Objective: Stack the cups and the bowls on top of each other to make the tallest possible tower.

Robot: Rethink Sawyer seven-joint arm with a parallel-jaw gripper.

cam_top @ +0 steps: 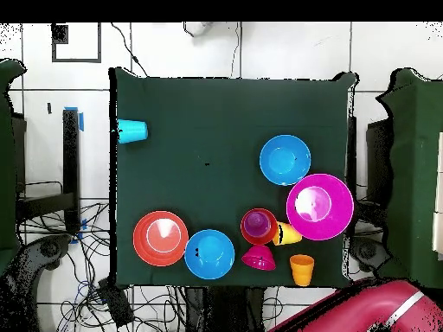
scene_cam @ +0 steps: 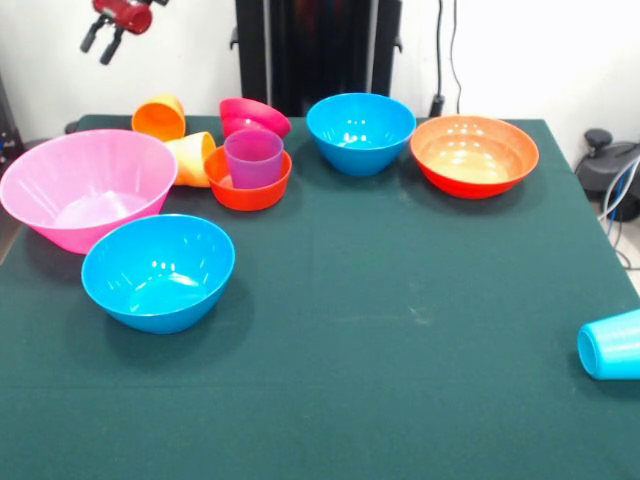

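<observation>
Light blue cup (scene_cam: 611,345) lies on its side at the near right edge of the tabletop (scene_cam: 400,300), well apart from everything else. It looks partly over the edge, so approach from the tabletop side and don't nudge it outward.

Near left: blue bowl (scene_cam: 158,272), upright and empty. Just behind it is the big pink bowl (scene_cam: 88,188), close to the left edge. My pick for the tower base is the pink one, as it's the widest.

Middle of the tabletop is bare. That's the best room for building and swinging the arm.

Far row, left to right:
- orange cup (scene_cam: 160,117), tipped
- yellow-orange cup (scene_cam: 193,158), on its side, touching the pink bowl
- purple cup (scene_cam: 254,158), upright inside the small orange bowl (scene_cam: 247,182), the only stack so far
- magenta bowl (scene_cam: 254,117), tilted behind it
- second blue bowl (scene_cam: 360,132)
- wide orange-red bowl (scene_cam: 474,155), near the far right

The far-left cluster is tight. Judgement: lift straight up there, since sideways moves would knock neighbours.

Gripper (scene_cam: 103,42) hangs low at the far left, behind the orange cup. It's holding nothing and its fingers are wide open.

For height, I'd flip the bowls upside down, alternate them with cups, and centre each piece.
</observation>
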